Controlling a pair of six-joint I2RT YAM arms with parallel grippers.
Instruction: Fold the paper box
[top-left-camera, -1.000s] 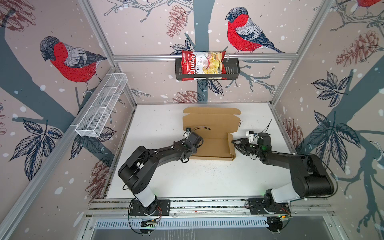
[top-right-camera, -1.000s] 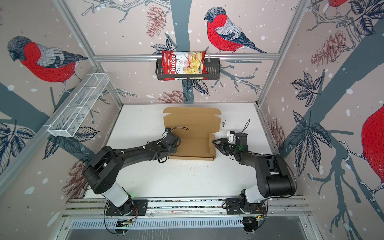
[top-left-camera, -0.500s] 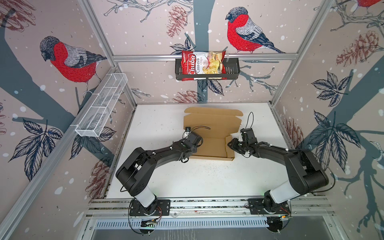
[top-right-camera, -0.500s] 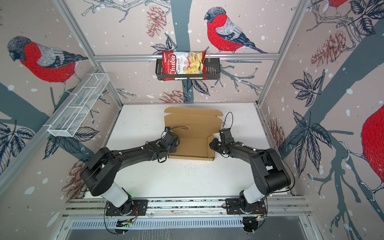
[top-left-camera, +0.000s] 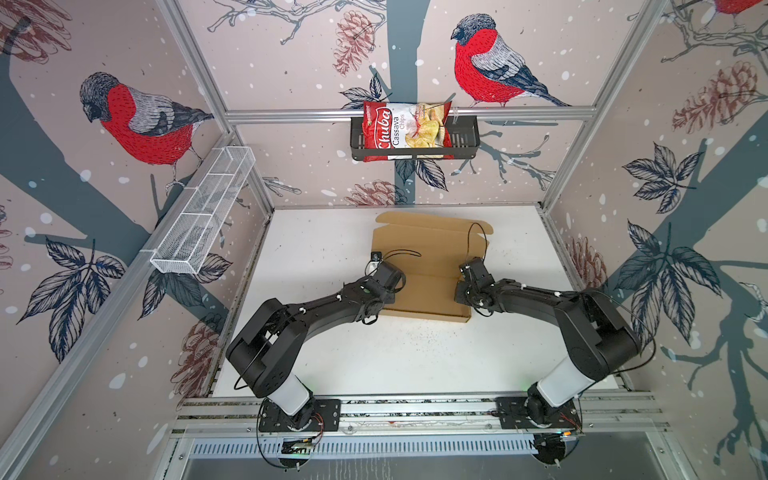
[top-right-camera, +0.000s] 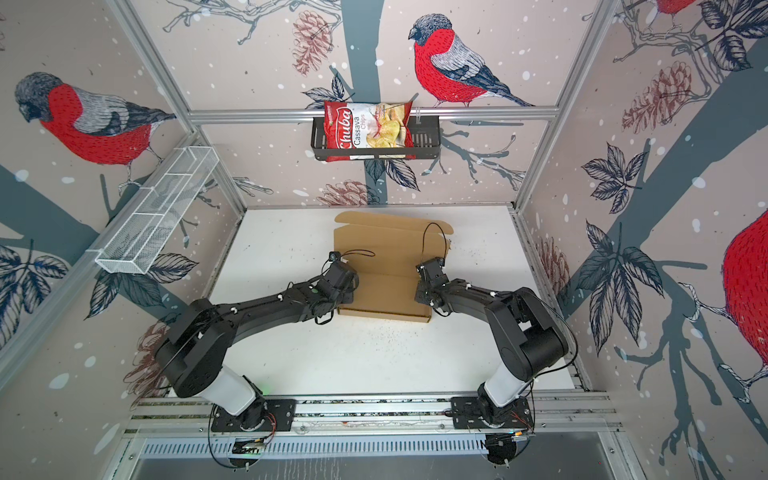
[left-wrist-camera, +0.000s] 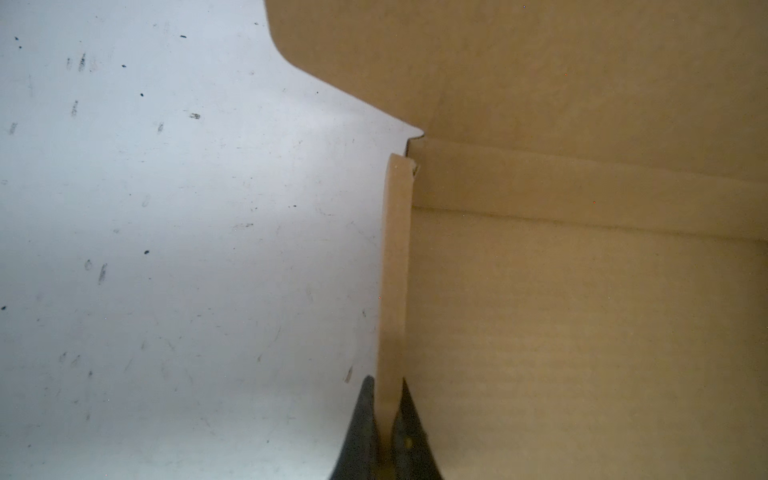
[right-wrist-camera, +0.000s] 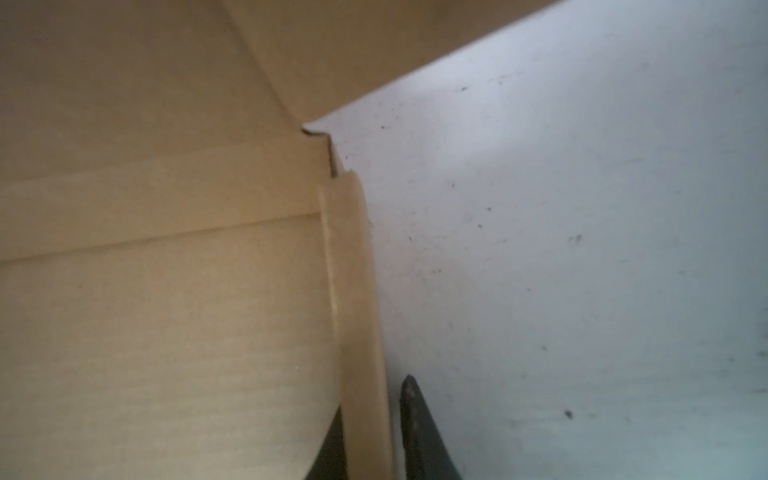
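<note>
Item: paper box (top-left-camera: 430, 266), plain brown corrugated board, part-erected, stood on the white bench (top-left-camera: 374, 365) towards its far half, centred between the two arms in both top views. Lid panel (top-left-camera: 432, 232) lay open and flat, reaching towards the rear wall; the shallow tray sat nearer the arms with its front wall (top-left-camera: 424, 318) upright. Left gripper (left-wrist-camera: 386, 386): clamped narrow on the left side wall (left-wrist-camera: 392, 270), one finger on each face, both touching the board. Right gripper (right-wrist-camera: 374, 399): jaws narrow and straddling the right side wall (right-wrist-camera: 353, 291), one finger inside the tray, the outer finger (right-wrist-camera: 415, 415) just beside the board with a sliver of bench showing between; no firm hold was visible there. Also present, well apart from the work: red chips bag (top-left-camera: 405, 131) in a black wire basket (top-left-camera: 465, 141) on the rear rail, and a white mesh shelf (top-left-camera: 203, 216) on the side wall. Condition notes, as judgement: the hold looked uneven, so a pull or lift from the left alone would probably skew or slide the light tray. A right-hand pinch landing off-square might crease the wall or push it outwards off its fold. The side walls could spring flat if released before any locking flap is tucked, and the loose lid may drag on the bench and twist the box.
</note>
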